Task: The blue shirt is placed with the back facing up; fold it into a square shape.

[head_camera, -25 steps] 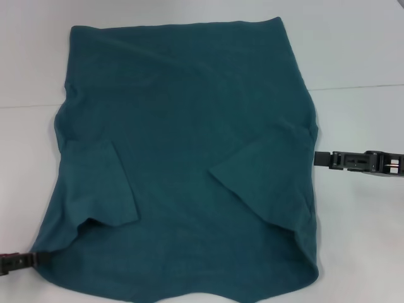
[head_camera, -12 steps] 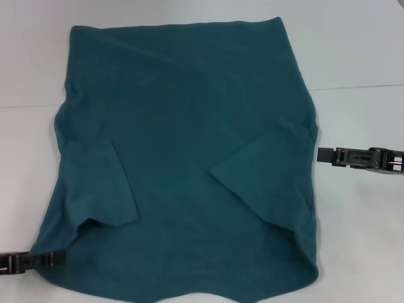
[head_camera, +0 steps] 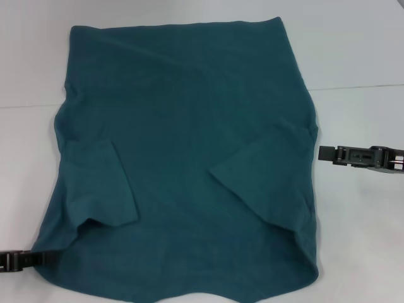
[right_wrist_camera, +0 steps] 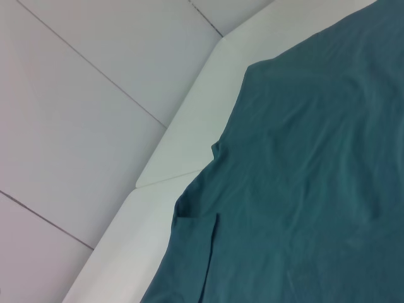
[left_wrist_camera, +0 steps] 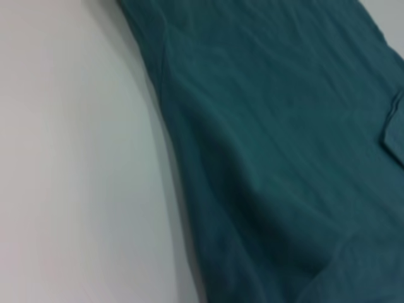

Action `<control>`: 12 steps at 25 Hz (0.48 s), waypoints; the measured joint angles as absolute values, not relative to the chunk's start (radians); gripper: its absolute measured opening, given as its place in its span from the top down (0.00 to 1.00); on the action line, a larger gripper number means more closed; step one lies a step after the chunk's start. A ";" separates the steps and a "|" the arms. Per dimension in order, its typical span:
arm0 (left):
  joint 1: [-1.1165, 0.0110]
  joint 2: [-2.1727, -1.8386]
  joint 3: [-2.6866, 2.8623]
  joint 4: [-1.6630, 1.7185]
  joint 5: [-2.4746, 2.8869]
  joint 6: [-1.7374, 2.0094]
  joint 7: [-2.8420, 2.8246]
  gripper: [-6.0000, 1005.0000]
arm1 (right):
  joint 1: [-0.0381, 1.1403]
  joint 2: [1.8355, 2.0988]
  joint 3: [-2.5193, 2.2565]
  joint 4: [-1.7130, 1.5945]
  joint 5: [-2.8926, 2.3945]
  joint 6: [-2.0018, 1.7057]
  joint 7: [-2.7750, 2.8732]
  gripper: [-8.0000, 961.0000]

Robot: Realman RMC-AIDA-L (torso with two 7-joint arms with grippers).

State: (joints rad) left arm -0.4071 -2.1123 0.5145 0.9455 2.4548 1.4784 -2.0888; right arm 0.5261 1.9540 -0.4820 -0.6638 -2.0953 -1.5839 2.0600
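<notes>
The blue shirt lies flat on the white table, hem at the far side. Both short sleeves are folded inward onto the body, one on the left and one on the right. My left gripper lies low at the shirt's near-left corner, its tip at the fabric's edge. My right gripper hovers above the table just off the shirt's right edge, a small gap away from it. The left wrist view shows the shirt's side edge. The right wrist view shows the shirt from across the table.
A seam line runs across the table behind the right gripper. In the right wrist view the table's far edge shows, with grey floor tiles beyond it. Bare table lies on both sides of the shirt.
The left gripper reached right over the shirt's near-left corner, then drew back left to its edge. The right gripper moved slightly right, away from the shirt. The shirt has not moved.
</notes>
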 joint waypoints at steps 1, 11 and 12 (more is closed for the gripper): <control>-0.409 -2.112 0.515 0.946 2.465 1.478 -2.090 0.29 | 0.526 1.954 -0.480 -0.663 -2.095 -1.584 2.060 0.03; -0.418 -2.117 0.517 0.949 2.491 1.469 -2.102 0.74 | 0.525 1.954 -0.487 -0.663 -2.101 -1.586 2.066 0.03; -0.418 -2.117 0.517 0.949 2.491 1.469 -2.102 0.76 | 0.525 1.954 -0.487 -0.664 -2.101 -1.586 2.066 0.03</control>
